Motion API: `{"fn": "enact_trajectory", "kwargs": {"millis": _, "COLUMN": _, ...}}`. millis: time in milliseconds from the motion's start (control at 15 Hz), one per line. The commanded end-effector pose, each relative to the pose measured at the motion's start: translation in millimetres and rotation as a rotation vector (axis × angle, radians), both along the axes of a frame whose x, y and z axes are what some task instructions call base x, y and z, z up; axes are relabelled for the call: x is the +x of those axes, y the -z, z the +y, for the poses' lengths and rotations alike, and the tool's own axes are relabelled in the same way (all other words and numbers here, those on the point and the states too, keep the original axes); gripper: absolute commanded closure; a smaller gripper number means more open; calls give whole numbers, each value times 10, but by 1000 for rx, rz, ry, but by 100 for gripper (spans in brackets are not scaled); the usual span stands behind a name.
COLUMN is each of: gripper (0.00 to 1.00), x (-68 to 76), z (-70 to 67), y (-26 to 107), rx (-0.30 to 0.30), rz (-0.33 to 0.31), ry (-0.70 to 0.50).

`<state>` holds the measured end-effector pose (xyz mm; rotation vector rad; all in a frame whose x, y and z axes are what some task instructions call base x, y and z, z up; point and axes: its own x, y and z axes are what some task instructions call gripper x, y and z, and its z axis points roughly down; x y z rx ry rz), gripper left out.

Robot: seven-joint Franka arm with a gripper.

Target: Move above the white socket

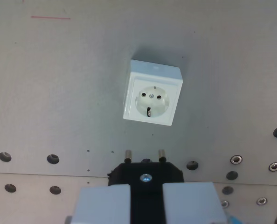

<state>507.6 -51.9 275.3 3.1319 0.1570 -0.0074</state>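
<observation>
Looking down from the wrist, the white socket (152,97) sits on the grey worktop (59,93) a little above the middle of the picture, a square surface-mounted box with a round recess, two pin holes side by side and a dark earth clip at the recess's lower edge. The end effector (146,198) fills the bottom edge, its two pale fingers (106,203) closed in on a black plug (145,175) whose two metal pins (128,154) stick out toward the socket. From the plug the socket lies at about twelve o'clock, a hair toward one, and well apart, with bare worktop between the pin tips and the box's near edge. That gap is what the coming move turns on, to my eye: the arm has to travel straight ahead toward twelve o'clock with only a slight sideways correction. The line through the two pins runs three-to-nine, and the socket's holes run almost the same way, tilted slightly, so little twisting looks needed. How high the plug hangs over the surface I cannot tell from this view. A row of bolt holes (52,158) crosses the plate near the plug, and a thin red line (50,18) marks the far corner at eleven o'clock.
</observation>
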Motion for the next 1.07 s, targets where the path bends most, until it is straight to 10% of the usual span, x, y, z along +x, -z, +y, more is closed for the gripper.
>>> {"fn": "enact_trajectory", "kwargs": {"millis": 67, "gripper": 100, "x": 0, "z": 0, "y": 0, "rx": 0, "rz": -1, "ry": 0}}
{"fn": "enact_trajectory", "kwargs": {"millis": 1067, "gripper": 100, "x": -32, "z": -13, "y": 109, "rx": -6, "rz": -31, "ry": 31}}
